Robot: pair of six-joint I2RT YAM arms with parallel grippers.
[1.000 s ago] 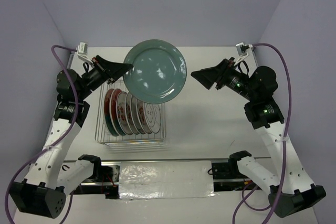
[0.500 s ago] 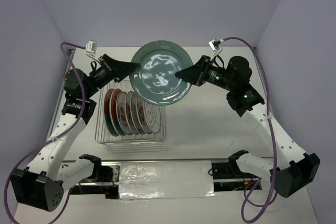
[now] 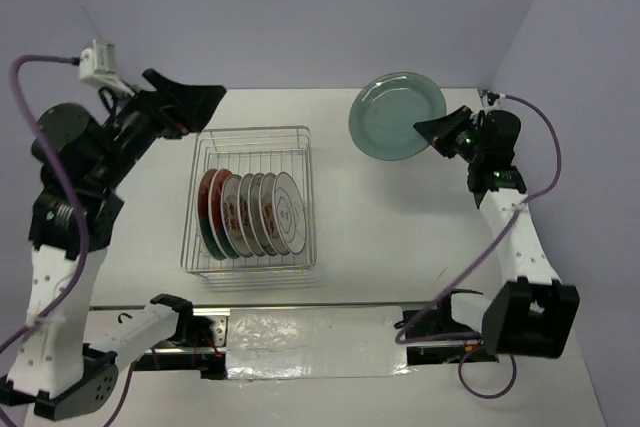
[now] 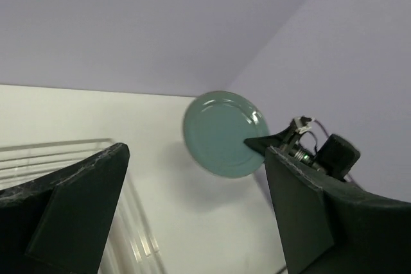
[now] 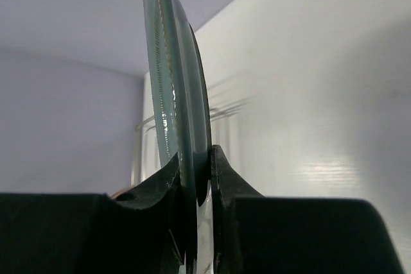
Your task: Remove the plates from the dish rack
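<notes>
Top external view, glossy plain teal round plate (image 3: 395,115), rim pinched by right gripper (image 3: 424,130), left gripper (image 3: 214,97) spread wide.

A plain teal plate (image 3: 397,115) hangs in the air over the far right of the desk, well apart from the dish rack (image 3: 250,131). It is tipped only slightly, its lower right rim pinched between the jaws of the right gripper (image 3: 420,128). The silver wire rack sits left of centre. In its near half a row of plates (image 3: 262,214) stands on edge, leaning, the two leftmost red (image 3: 207,205) and the others white with red markings.
</notes>
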